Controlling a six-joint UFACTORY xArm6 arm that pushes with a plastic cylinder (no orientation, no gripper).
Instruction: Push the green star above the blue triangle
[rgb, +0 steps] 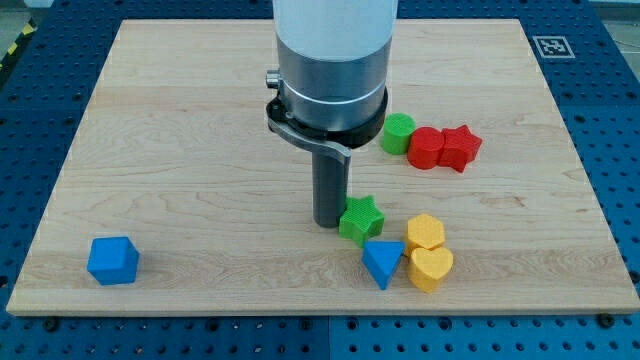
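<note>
The green star (361, 217) lies on the wooden board (200, 150), right of centre towards the view's bottom. The blue triangle (382, 262) lies just below and slightly right of it, close to touching. My tip (330, 222) stands on the board against the star's left side. The arm's wide grey body hangs above and hides part of the board behind it.
A yellow hexagon (426, 232) and a yellow heart (431, 268) sit right of the blue triangle. A green cylinder (398, 133), a red cylinder (426, 148) and a red star (460, 148) cluster at the right. A blue cube (112, 260) lies bottom left.
</note>
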